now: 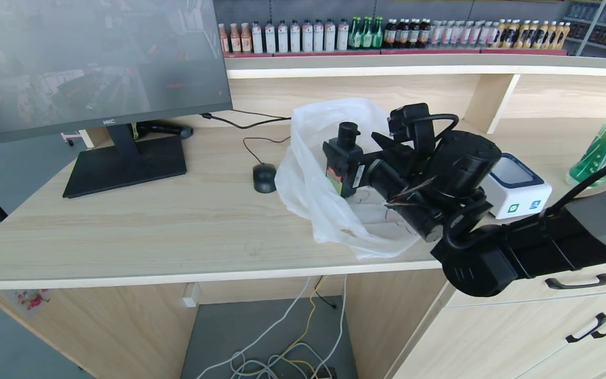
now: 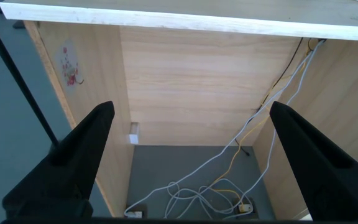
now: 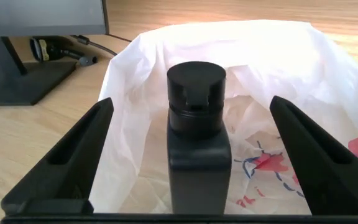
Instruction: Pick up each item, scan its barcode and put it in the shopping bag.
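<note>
We are seeing the right gripper (image 3: 191,104) hanging over the open mouth of the shopping bag (image 1: 311,173). The bag is lying on the tabletop (image 1: 150,226), right of its middle and down to the front edge. The jaws are standing wide apart, and the black bottle (image 1: 342,158) is standing upright between them, touching neither finger, with the bag's white film all around it. We cannot tell what its base is resting on.

A white scanner (image 1: 516,192) is sitting just beside the bag toward the right edge, and a green bottle (image 1: 605,142) is standing at that edge. A monitor (image 1: 98,52) is occupying the back left corner, with a mouse (image 1: 264,177) between it and the bag.

The left gripper (image 2: 191,106) is hanging below the tabletop's front edge, jaws apart and holding nothing, facing loose cables (image 2: 197,186) on the floor.
</note>
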{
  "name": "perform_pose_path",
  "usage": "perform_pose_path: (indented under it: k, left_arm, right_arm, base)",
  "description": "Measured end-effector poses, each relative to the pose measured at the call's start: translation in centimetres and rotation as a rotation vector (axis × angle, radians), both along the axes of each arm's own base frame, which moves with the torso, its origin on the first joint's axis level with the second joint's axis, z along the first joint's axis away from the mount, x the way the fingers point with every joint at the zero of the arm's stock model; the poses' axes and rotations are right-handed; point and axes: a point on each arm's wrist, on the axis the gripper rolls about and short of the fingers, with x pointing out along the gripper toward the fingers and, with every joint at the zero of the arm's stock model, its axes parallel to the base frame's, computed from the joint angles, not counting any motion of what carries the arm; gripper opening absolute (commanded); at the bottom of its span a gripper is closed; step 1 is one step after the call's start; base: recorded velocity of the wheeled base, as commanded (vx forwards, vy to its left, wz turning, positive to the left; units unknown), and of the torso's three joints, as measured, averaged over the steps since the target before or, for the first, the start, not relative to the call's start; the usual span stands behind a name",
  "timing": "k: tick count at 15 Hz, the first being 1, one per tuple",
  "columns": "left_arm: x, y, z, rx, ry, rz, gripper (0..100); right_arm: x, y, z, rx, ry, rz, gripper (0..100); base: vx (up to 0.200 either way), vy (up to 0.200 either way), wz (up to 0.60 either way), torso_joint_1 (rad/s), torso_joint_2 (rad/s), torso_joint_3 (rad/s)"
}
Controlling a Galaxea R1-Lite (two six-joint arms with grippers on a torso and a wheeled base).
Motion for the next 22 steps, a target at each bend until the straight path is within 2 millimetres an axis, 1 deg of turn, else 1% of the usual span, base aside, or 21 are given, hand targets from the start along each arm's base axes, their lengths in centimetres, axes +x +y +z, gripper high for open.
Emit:
perform_pose_path:
  k: [2,4,5,7,9,11,14,17,22]
  left_arm:
    - [0.0,0.0,0.0,0.0,0.0,0.0,100]
    - [0.0,0.0,0.0,0.0,0.0,0.0,100]
    - [0.0,0.0,0.0,0.0,0.0,0.0,100]
    - [0.0,0.0,0.0,0.001,0.0,0.0,100]
    - [0.0,0.0,0.0,0.002,0.0,0.0,100]
    - [0.0,0.0,0.0,0.001,0.0,0.0,100]
    - [0.0,0.0,0.0,0.001,0.0,0.0,100]
    - [0.0,0.0,0.0,-0.001,0.0,0.0,100]
    - [0.0,0.0,0.0,0.002,0.0,0.0,100]
  right_arm:
    - [-1.9,-1.2,-0.6,0.011,-0.02,0.002,100]
    - [-3.9,-2.4,-0.7,0.047,-0.078,0.009,100]
    - [-4.8,-2.7,-0.9,0.056,-0.098,0.025,100]
    - [-6.3,-3.0,-1.6,0.032,-0.086,0.059,100]
    - [-7.5,-3.0,-1.4,0.016,-0.092,0.074,100]
    - [-7.9,-3.0,-0.8,0.025,-0.109,0.082,100]
    - [-8.2,-3.0,-0.5,0.034,-0.116,0.087,100]
    - [-8.3,-3.2,-0.4,0.036,-0.117,0.084,100]
    - [-8.8,-3.8,-0.2,0.035,-0.116,0.078,100]
  base:
    - [0.0,0.0,0.0,0.0,0.0,0.0]
    - [0.0,0.0,0.0,0.0,0.0,0.0]
    - [0.0,0.0,0.0,0.0,0.0,0.0]
    - [0.0,0.0,0.0,0.0,0.0,0.0]
    - [0.0,0.0,0.0,0.0,0.0,0.0]
    - [0.0,0.0,0.0,0.0,0.0,0.0]
    - [0.0,0.0,0.0,0.0,0.0,0.0]
    - [-0.2,0.0,0.0,0.006,0.0,0.001]
    - [0.0,0.0,0.0,0.0,0.0,0.0]
